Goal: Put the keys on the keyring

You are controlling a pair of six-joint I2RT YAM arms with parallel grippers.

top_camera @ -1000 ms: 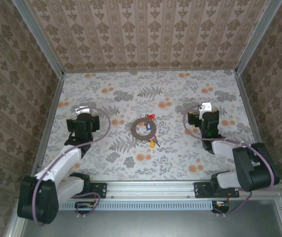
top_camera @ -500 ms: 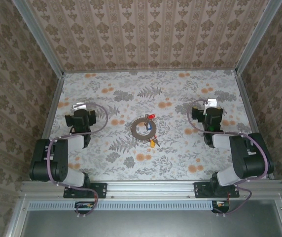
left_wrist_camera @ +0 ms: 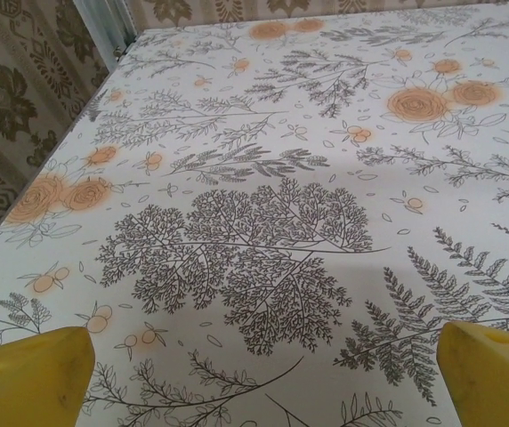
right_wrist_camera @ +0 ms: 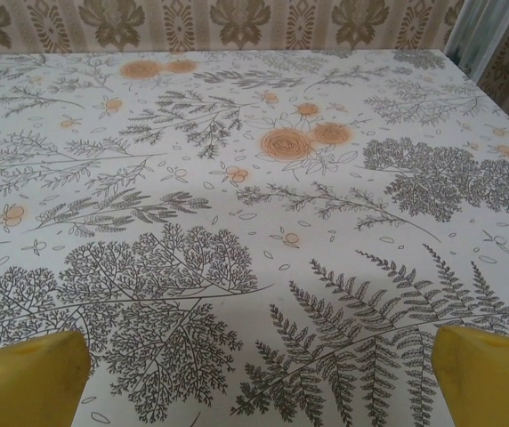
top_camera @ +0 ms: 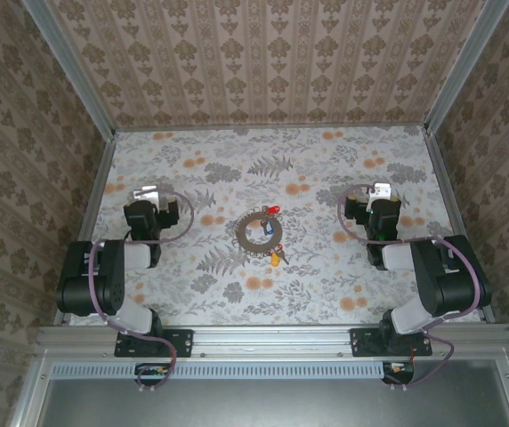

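Both arms have shifted a little over the last second, and the left gripper [top_camera: 145, 193] and right gripper [top_camera: 379, 189] hang spread wide over the floral desk [top_camera: 326, 294]. Between them, well apart from both, lies the keyring [top_camera: 259, 233], with the keys [top_camera: 274, 211] at its rim, the red-headed one on the far side.
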